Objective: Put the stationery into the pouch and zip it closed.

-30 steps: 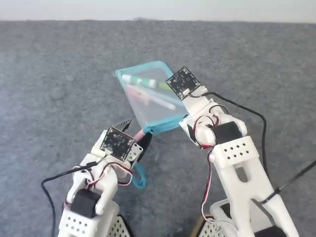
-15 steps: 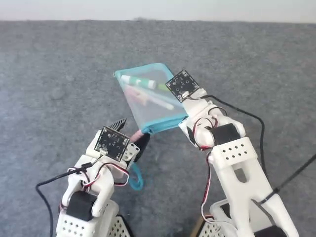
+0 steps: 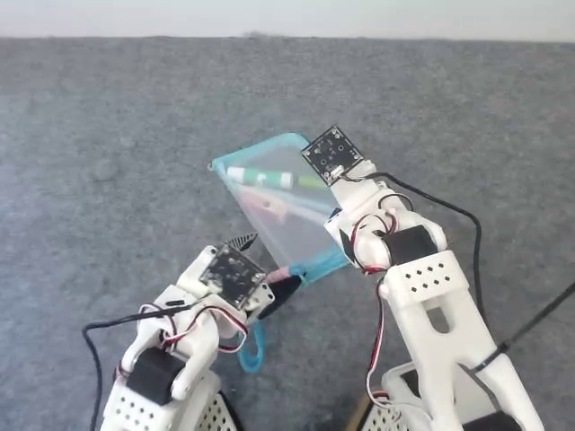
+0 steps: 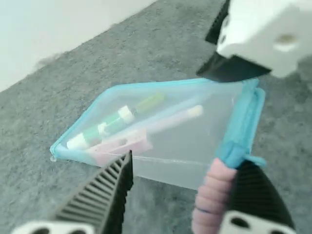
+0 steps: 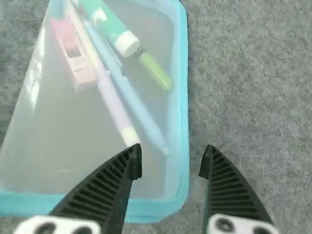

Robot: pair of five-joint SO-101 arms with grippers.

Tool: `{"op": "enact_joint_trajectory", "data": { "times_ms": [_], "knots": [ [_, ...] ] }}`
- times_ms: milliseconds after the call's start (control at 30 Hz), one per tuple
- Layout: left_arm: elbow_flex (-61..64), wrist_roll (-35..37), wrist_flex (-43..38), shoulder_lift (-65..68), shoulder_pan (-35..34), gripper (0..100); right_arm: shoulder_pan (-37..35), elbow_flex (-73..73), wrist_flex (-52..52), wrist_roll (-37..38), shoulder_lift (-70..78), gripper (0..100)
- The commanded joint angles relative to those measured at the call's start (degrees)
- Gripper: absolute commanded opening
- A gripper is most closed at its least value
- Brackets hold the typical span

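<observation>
**Though Loaded, Not Plainly Zipped**

Though already filled, gave no sure sign of being shut. Found the pouch (image 3: 301, 238) flat on the grey table (image 3: 108, 135), holding a green-capped marker (image 5: 112, 27), a pink block (image 5: 73, 48), a lilac pen (image 5: 109, 97) and a blue pen (image 5: 134, 105). Found the right gripper (image 5: 171, 151) over one end of the pouch's thick teal edge, jaws a modest way apart, straddling that edge and clamping nothing. Found the left gripper (image 4: 185, 165) just off the opposite end of the same edge, jaws spread wide, with the pink pull (image 4: 212, 195) lying against the inner face of one jaw yet unpinched. Noted a teal loop (image 3: 254, 339) on the table near the pouch's pull end, partly under the left arm.

Judged the step in hand to be drawing the zip home. Best done by closing the left jaws squarely on the pink pull before any tug, then drawing along the line of the pouch's teal edge rather than upward, with the right gripper pinning the far end against sliding. Risked otherwise a soft pull slipping free or the pouch swivelling.

Could not make out zip teeth or slider, hence no telling open from shut along that edge. Lost the pouch's corner beneath the right gripper in the high view, so no telling contact from hover. Could not trace the teal loop's attachment.
</observation>
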Motion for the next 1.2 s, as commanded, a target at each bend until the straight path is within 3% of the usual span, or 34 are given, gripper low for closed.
{"op": "enact_joint_trajectory", "data": {
  "times_ms": [0,167,233,400,667,1167],
  "knots": [
    [1.27,-1.14,-7.38,-0.97,-4.84,22,-0.31,-0.53,-1.45,-0.53,-2.42,20.2],
    [2.07,5.1,-14.59,-0.97,-18.81,24,-0.4,-0.53,-1.54,-0.62,-2.42,20.2],
    [2.33,4.04,-14.07,-0.88,-17.32,25,-0.4,-0.53,-1.54,-0.7,-2.42,20.2],
    [2.95,0.26,-9.32,-0.88,-5.98,25,-0.48,-0.35,-1.63,-0.79,-2.33,20.2],
    [3.21,0.26,-9.67,-0.97,-7.56,25,-9.45,0.62,0.31,2.73,2.42,20.3],
    [3.21,0.26,-9.67,-0.97,-7.3,25,-11.12,-2.02,20.26,9.76,-11.65,20.5]
  ]
}}
